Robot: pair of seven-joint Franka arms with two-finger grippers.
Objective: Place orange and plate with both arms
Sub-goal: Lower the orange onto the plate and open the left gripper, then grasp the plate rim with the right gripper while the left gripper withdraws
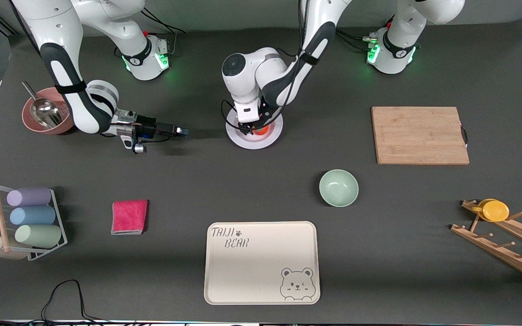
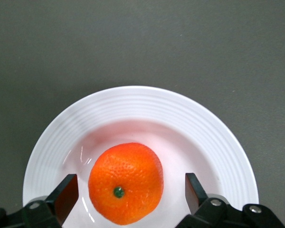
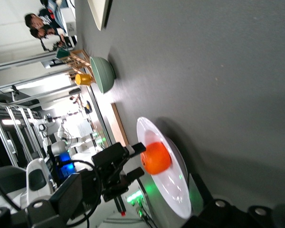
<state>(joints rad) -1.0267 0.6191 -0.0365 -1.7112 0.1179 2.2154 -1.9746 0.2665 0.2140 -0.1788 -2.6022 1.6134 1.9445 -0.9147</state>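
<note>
- Even, soft overhead light on the dark bench [image 1: 61,290]; short shadows pool under the plate [image 1: 254,131].
- Glare streaks beside the orange [image 2: 126,183].
- Left tool's [image 2: 130,192] fingers [image 2: 66,194] sharp.

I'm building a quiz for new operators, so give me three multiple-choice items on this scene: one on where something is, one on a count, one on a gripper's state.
1. Where is the small round orange fruit?
A. In the mint-green bowl
B. On the round pale white plate
C. On the wooden cutting board

2. How many pastel rolls lie in the white wire rack?
A. Four
B. Five
C. One

3. How does the left gripper stand?
A. Shut on the plate's rim
B. Shut and off the table
C. Open, a finger on each side of the orange

Key: 1 B, the left wrist view shows the orange lying in the plate's well. 2 A, purple, blue, green and cream rolls show in the front view. 3 C, gaps show between both fingers and the orange.
</note>
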